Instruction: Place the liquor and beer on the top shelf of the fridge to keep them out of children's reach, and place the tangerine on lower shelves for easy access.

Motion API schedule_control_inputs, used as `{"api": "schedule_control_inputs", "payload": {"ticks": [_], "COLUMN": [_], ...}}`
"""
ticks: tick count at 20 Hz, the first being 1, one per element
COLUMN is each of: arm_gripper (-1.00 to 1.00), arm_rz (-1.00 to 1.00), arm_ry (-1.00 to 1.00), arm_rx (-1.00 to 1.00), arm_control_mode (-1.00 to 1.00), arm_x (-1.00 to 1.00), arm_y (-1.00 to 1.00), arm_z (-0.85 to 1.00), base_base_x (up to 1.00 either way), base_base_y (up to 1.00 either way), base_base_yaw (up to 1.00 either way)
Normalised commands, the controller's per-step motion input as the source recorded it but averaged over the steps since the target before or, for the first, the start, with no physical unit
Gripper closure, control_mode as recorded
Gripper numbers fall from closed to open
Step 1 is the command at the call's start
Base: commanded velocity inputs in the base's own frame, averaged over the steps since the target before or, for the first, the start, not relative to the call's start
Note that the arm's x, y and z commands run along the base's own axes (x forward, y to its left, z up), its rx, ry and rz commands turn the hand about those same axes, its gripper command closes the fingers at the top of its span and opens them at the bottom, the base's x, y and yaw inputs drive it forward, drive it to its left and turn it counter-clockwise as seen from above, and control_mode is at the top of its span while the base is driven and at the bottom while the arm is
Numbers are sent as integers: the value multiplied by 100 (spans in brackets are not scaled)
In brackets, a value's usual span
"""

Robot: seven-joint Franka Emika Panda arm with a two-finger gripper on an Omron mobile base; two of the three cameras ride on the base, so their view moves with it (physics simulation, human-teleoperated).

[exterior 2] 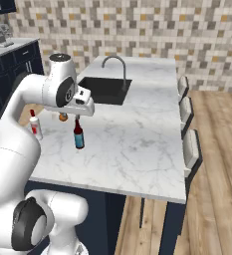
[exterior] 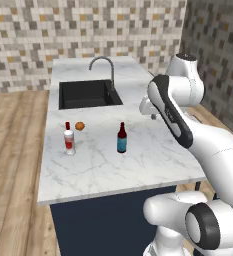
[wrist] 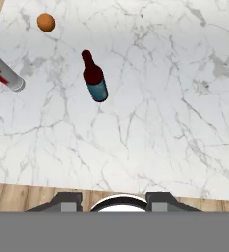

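While beer (exterior: pixel 121 139) stands near liquor (exterior: pixel 68 140), tangerine (exterior: pixel 79 126), sink (exterior: pixel 88 93) behind; jaws' state unclear.

Surfaces before my arm, listed outward from the black sink (exterior: pixel 88 94):

- White grey-veined marble counter (exterior: pixel 138 165) around the sink: polished, smooth, faint sheen.
- Curved grey metal faucet (exterior: pixel 104 65) at the right side of the sink: satin.
- Dark brown glass beer bottle (exterior: pixel 121 138), nearer me than the sink: glossy, blue label matt.
- White liquor bottle (exterior: pixel 68 139), red cap: shiny.
- Small orange tangerine (exterior: pixel 79 126) beside it: matt.
- Plank wood floor (exterior: pixel 13 165): smooth.
- Mosaic tile wall (exterior: pixel 88 25) beyond the sink: matt.
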Motion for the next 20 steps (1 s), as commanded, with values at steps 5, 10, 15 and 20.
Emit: {"api": "schedule_control_inputs", "payload": {"ticks": [5,10,15,20], "arm_gripper": [-100,-100,-100,-100], "arm_rz": [0,0,1,11], "arm_ry": [-4,-24,-25,-26], "arm_rx": [0,12,14,12], "arm_control_mode": [-100,-100,-100,-100], "arm_x": [1,0,1,5], "arm_y": [2,0,0,0], "arm_z": [-17,-55,-38,-3], "base_base_x": [0,0,0,0], "base_base_y": [0,0,0,0], "base_base_yaw": [0,0,0,0]}}
